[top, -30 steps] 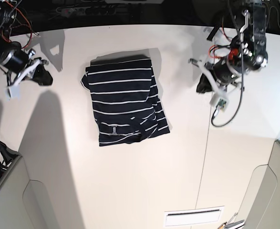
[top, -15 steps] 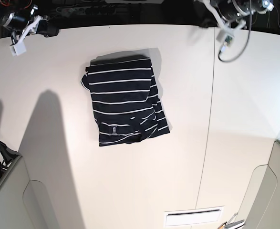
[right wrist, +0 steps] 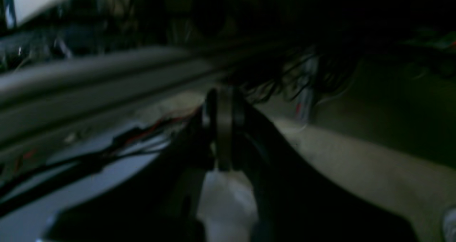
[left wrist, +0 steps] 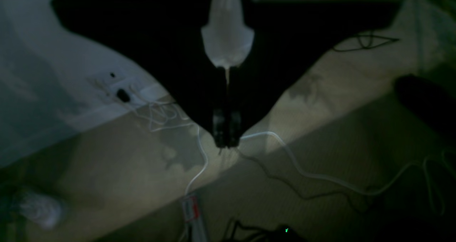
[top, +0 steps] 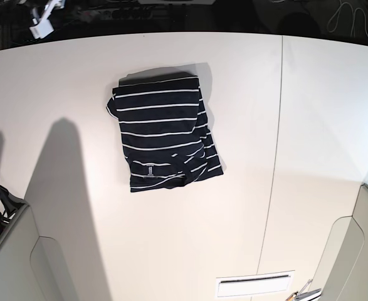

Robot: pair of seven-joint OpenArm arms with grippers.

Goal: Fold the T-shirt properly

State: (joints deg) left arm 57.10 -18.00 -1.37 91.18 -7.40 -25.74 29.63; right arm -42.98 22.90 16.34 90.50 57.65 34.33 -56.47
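On the base view the near edge of the white tabletop (top: 171, 251) carries a thin white slotted strip (top: 254, 286) at about five o'clock, and a grey panel (top: 8, 257) cuts across the corner at seven o'clock. Farther in, left of centre, lies the T-shirt (top: 162, 138) — dark navy with thin white stripes, folded into a compact, roughly rectangular bundle, its small label (top: 150, 169) showing near the nearer edge and one layer jutting out past the others toward four o'clock. It rests flat on the tabletop with nothing touching it, and a dark seam (top: 273, 157) in the surface runs from near to far, well apart on the shirt's three o'clock side. At the far rim the tabletop meets a black background; a small white part (top: 43, 24) of the robot shows at eleven o'clock, and loops of pale cable (top: 346, 15) at one o'clock. Both wrist views are dim. In the left wrist view the left gripper (left wrist: 227, 137) has its dark fingers (left wrist: 218, 126) pressed together with no gap and nothing between them, over a floor strewn with white cables (left wrist: 310, 170). In the right wrist view the right gripper (right wrist: 222, 131) is blurred — its fingers look drawn close together and hold nothing, with a grey rail (right wrist: 107, 74) and wiring beyond.
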